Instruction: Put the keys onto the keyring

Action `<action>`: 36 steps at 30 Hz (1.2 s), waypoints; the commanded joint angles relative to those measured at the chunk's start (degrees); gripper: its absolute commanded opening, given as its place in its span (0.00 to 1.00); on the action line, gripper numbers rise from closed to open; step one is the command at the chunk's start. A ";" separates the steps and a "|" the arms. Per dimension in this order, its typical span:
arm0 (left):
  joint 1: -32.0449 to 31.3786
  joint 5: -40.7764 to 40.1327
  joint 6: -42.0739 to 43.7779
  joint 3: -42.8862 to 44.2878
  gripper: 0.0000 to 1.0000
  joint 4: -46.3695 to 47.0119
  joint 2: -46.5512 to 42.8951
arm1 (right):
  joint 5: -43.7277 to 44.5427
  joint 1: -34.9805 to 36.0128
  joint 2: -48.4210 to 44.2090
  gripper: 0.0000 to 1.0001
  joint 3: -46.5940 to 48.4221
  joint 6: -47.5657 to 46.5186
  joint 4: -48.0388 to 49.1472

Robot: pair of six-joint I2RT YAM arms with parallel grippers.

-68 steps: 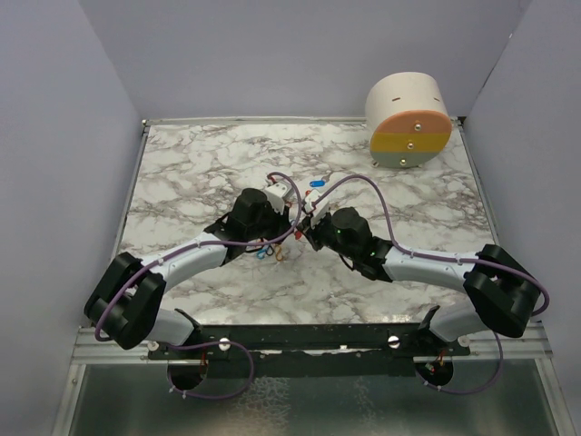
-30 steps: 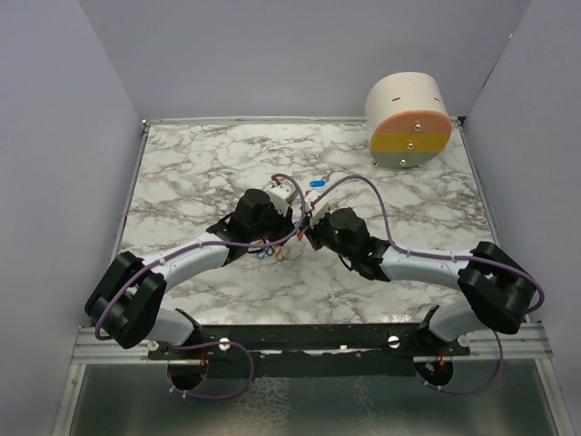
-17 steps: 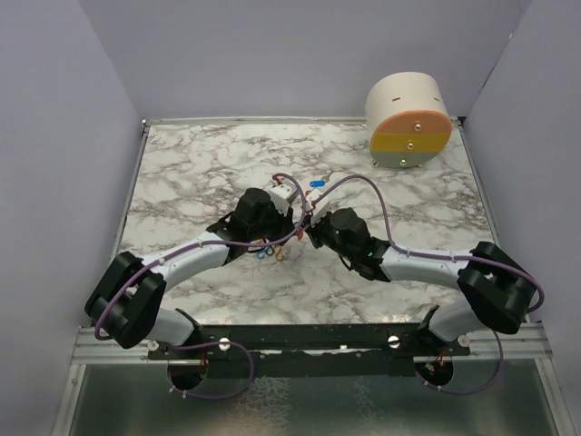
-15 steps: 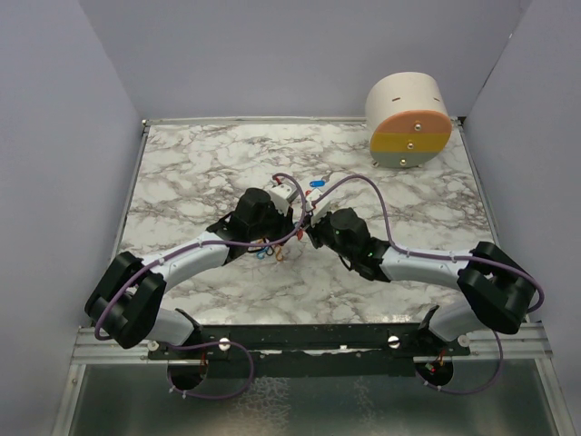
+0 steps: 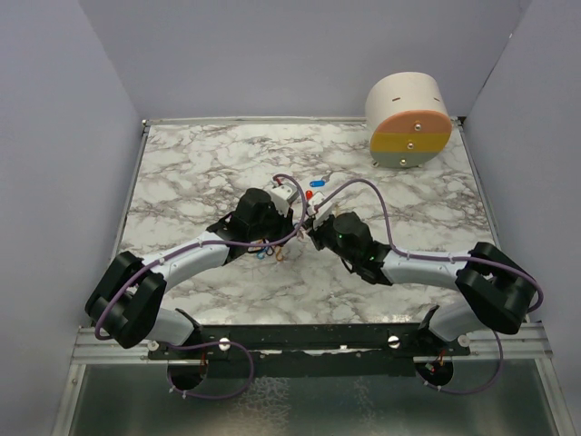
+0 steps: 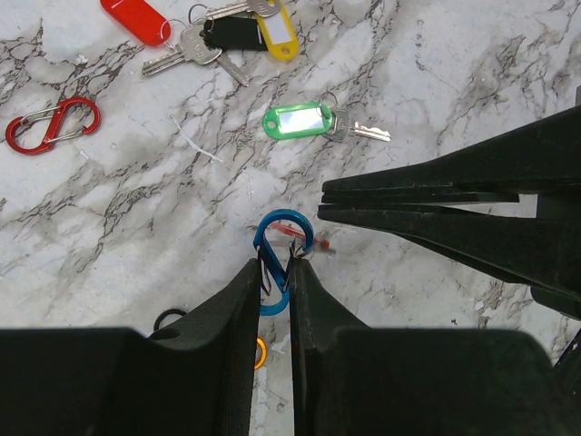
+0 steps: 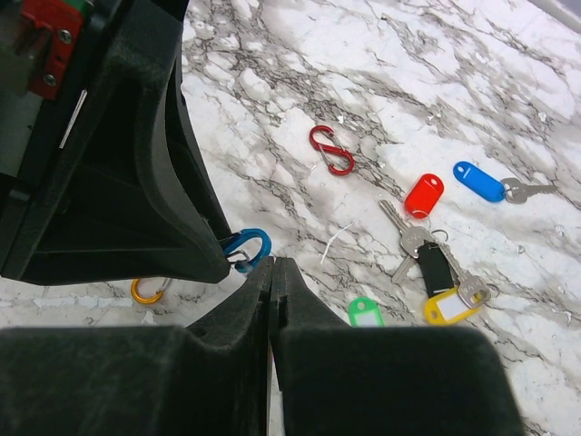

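Marbled grey-and-white worktop [image 5: 195,163] boxed in by plain pale walls. At its far right corner, cream drum [image 5: 408,118] on its side, round face banded orange, yellow and grey. Left arm [image 5: 186,259] and right arm [image 5: 422,263] stretched inward from the near edge, wrists nearly meeting mid-worktop, purple cables looped over both. Left claw [image 6: 275,271] narrowed to a slit, pinching the keyring [image 6: 283,238] by its blue loop. Orange loop [image 6: 260,352] peeking out beside the left finger, any link to the blue one hidden. Right claw [image 7: 272,265] with fingers pressed together, nothing seen between them, tips just beside the far end of the blue loop. Beyond both claws, keys [image 6: 236,32] loose on the worktop: red, black and yellow tags bunched and touching, green-tagged key [image 6: 298,120] alone and nearer the claws, blue-tagged key [image 7: 478,181] off past the red tag. Red S-hook [image 6: 50,124] well apart, on its own. Thin white sliver [image 6: 198,145] between hook and green tag.
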 commanded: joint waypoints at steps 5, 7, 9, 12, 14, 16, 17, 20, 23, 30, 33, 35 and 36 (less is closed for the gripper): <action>-0.49 1.58 0.63 1.91 0.00 0.32 0.65 | 2.33 0.40 -1.55 0.01 -0.79 -1.13 3.70; -0.52 1.54 0.62 1.99 0.00 0.23 0.74 | 2.71 0.40 -1.72 0.01 -0.91 -1.02 3.45; -0.47 1.49 0.63 2.07 0.00 0.09 0.73 | 2.84 0.46 -2.11 0.01 -1.20 -0.75 3.44; -0.49 0.54 0.52 2.08 0.00 -0.35 0.68 | 2.98 0.44 -2.90 0.12 -0.65 0.35 0.92; -0.50 -1.19 -0.07 2.31 0.00 -0.86 0.58 | 2.49 0.47 -2.90 0.27 -0.25 2.03 -1.28; -0.50 -4.12 -0.68 2.76 0.00 -1.95 0.54 | 0.87 0.47 -2.77 0.37 -0.20 3.84 -3.01; -0.46 -5.64 -1.01 2.85 0.00 -2.44 0.52 | -0.01 0.40 -2.68 0.41 -0.34 4.98 -3.51; -0.29 -8.73 -1.93 2.88 0.00 -3.30 0.51 | -4.20 0.40 -2.31 0.45 -0.94 6.78 -4.88; 0.48 -9.65 -2.84 2.54 0.00 -3.36 0.28 | -7.11 0.46 -0.89 0.46 -1.39 7.95 -5.97; 2.97 -10.72 -4.20 0.94 0.00 -3.29 -1.67 | -13.61 0.48 4.50 0.47 -0.26 11.82 -6.81; 3.53 -10.64 -4.20 0.43 0.00 -3.30 -2.42 | -13.59 0.48 6.10 0.47 0.14 12.78 -6.96; 3.80 -10.55 -4.20 0.18 0.00 -3.19 -2.62 | -13.94 0.48 6.95 0.47 0.50 13.40 -7.41; 3.89 -10.47 -4.16 0.17 0.00 -3.19 -2.67 | -14.19 0.48 7.24 0.47 0.54 13.98 -7.37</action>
